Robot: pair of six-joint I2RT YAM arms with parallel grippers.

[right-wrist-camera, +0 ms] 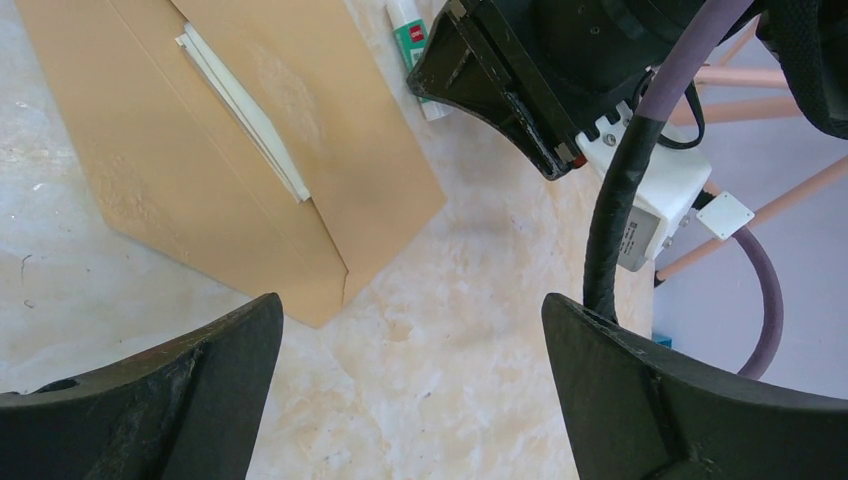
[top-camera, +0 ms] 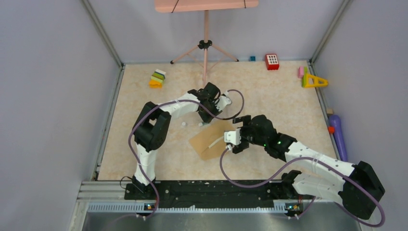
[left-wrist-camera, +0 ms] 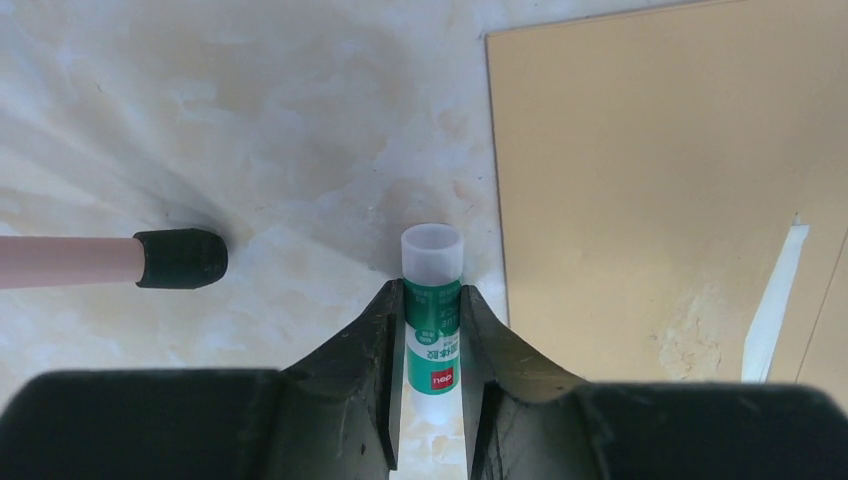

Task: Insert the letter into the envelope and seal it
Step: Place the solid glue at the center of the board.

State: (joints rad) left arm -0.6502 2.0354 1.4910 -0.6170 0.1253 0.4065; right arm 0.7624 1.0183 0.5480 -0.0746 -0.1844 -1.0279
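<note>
Envelope [top-camera: 204, 144] lies flat mid-table in the top view, between the two arms. The letter [top-camera: 215, 143] shows as a thin pale strip poking from its mouth, so it is not fully in. Left gripper [top-camera: 204, 118] is down at the envelope's far corner and right gripper [top-camera: 230, 143] hangs at its right edge. The wrists are near each other, so a careless swing could knock them together. A small white bit [top-camera: 183, 124] lies apart to the left, can't tell what. Left wrist view: jaws pinched on a green-label glue stick [left-wrist-camera: 432, 335], and both fingers look to touch its sides, just beside the envelope [left-wrist-camera: 640, 180] edge. The fingertips bite just behind the white end, and the round barrel could roll or slip between them when pressed on paper. Can't tell if that white end is a cap; if it is, no glue lands. Black tripod foot [left-wrist-camera: 180, 258] sits near on the table [left-wrist-camera: 250, 110] and could be bumped on the lift. Right wrist view: right jaws are spread wide, holding nothing, over bare table just off the envelope [right-wrist-camera: 120, 150] corner. The letter [right-wrist-camera: 245, 110] edge is exposed along the flap seam. Nothing pins the envelope, so rubbing glue may drag or spin it. Glue could smear the exposed letter, or the flap could seal onto it with the sheet half out.
</note>
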